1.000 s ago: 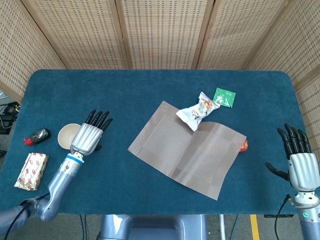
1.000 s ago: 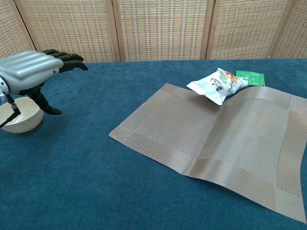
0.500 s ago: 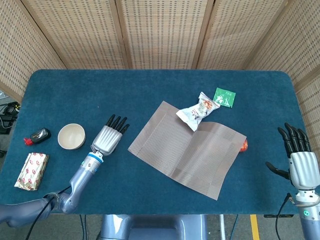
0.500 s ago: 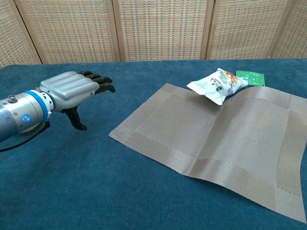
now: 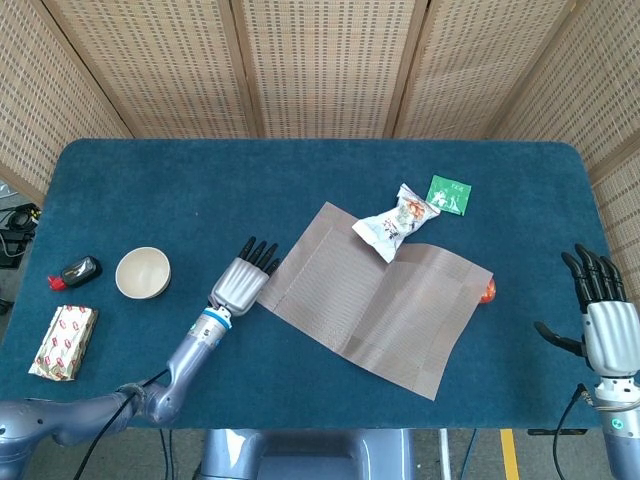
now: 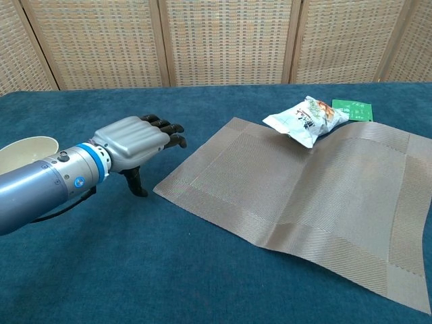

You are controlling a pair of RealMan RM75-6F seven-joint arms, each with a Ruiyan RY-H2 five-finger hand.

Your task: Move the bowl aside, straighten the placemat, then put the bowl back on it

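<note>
The brown placemat (image 5: 375, 300) (image 6: 310, 196) lies skewed on the blue table. A cream bowl (image 5: 142, 273) (image 6: 24, 150) stands on the cloth at the left, well apart from the mat. My left hand (image 5: 244, 280) (image 6: 135, 140) hovers open, palm down, just off the mat's left corner, holding nothing. My right hand (image 5: 600, 315) stays open near the table's right front edge, seen only in the head view.
A snack bag (image 5: 396, 220) (image 6: 306, 119) lies on the mat's far edge, a green packet (image 5: 450, 193) (image 6: 352, 109) behind it. An orange thing (image 5: 487, 290) peeks from under the mat's right corner. At the far left lie a wrapped bar (image 5: 64, 342) and a black-and-red object (image 5: 75, 270).
My left hand moved right, away from the bowl, to the mat's left corner. The bowl stays where it was left. The right hand barely moved.
</note>
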